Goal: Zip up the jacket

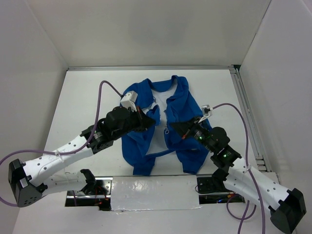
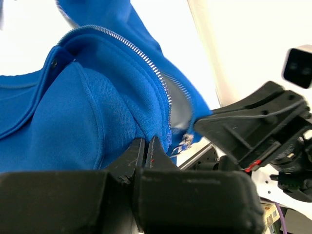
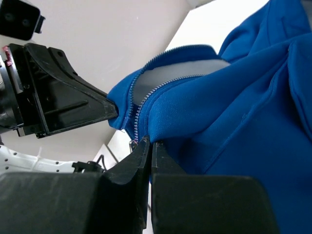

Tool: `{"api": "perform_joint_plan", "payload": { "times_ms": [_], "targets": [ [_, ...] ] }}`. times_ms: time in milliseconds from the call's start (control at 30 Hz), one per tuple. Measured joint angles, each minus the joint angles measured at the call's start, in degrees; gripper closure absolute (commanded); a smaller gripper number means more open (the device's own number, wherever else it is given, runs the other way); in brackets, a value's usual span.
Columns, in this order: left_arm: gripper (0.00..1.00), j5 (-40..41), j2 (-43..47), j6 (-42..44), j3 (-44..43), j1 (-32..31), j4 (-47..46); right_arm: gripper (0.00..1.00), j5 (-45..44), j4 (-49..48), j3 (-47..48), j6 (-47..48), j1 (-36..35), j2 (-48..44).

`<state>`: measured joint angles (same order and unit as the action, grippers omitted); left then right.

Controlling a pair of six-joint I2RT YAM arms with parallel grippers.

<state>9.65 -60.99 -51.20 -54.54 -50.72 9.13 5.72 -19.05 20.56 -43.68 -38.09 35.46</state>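
Observation:
The royal-blue jacket point(image 1: 183, 100) lies on the white table with its front open and the white lining point(image 1: 161, 105) showing. My left gripper point(image 1: 147, 119) is shut on the edge of the jacket's left front panel and holds it raised. In the left wrist view its jaws point(image 2: 146, 146) pinch blue fabric point(image 2: 73, 112) beside the silver zipper teeth point(image 2: 146, 61), with the zipper pull point(image 2: 185, 142) hanging just to the right. My right gripper point(image 1: 175, 127) is shut on the right front panel. In the right wrist view point(image 3: 149, 144) it pinches fabric point(image 3: 234, 112) beside the zipper point(image 3: 139, 109).
White walls enclose the table. A metal rail point(image 1: 246, 112) runs along its right side. A silver taped strip point(image 1: 156, 192) lies at the near edge between the arm bases. Purple cables point(image 1: 105, 85) loop over both arms. The two grippers are close together over the jacket's middle.

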Motion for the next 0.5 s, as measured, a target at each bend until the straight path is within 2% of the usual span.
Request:
{"api": "perform_joint_plan", "payload": {
  "times_ms": [500],
  "targets": [
    [1.00, -1.5, -0.8, -0.2, 1.7, 0.0, -6.4, 1.00, 1.0, -1.2, 0.0, -6.5, 0.0, 3.7]
  ]
}}
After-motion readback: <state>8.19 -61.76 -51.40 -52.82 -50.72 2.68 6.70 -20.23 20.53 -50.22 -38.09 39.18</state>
